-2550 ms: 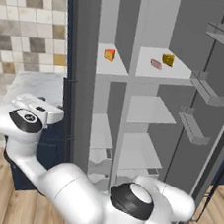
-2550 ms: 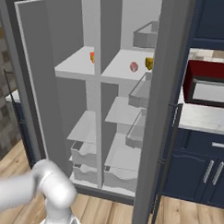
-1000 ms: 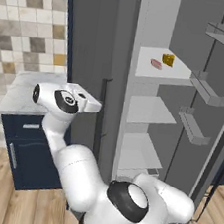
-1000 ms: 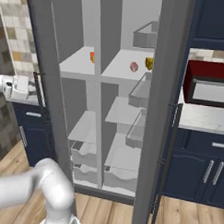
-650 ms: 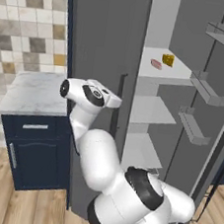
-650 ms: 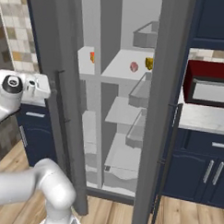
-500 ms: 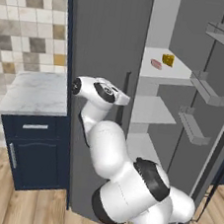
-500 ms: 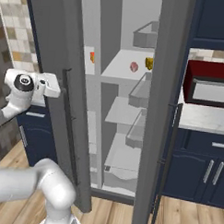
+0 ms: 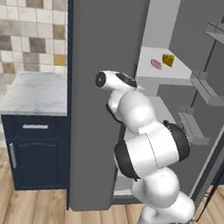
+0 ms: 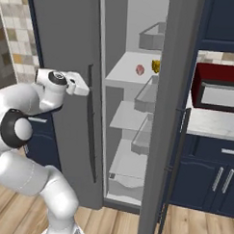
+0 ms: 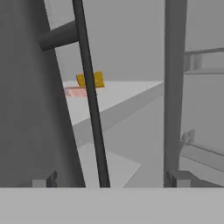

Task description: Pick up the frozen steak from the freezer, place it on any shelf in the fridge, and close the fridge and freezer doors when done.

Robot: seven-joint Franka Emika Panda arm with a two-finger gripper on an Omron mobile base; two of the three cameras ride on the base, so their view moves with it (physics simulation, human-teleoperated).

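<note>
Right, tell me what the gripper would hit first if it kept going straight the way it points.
Probably the freezer door's dark handle, which runs between the open gripper's tips; past it lies the fridge shelf. Depth is hard to judge.

Even, diffuse rendered light is seen; shadows are faint, glare is lacking, and slight softness is noted throughout.

Freezer door [image 9: 95,82]: grey, swung across the left section.
Fridge door [image 9: 218,112]: open at right, bins on it.
Shelf [image 9: 156,72]: frozen steak [image 9: 156,64] beside a yellow block [image 9: 167,59].
Arm [image 9: 134,111]: against the freezer door's edge; jaws seemingly hidden.
</note>
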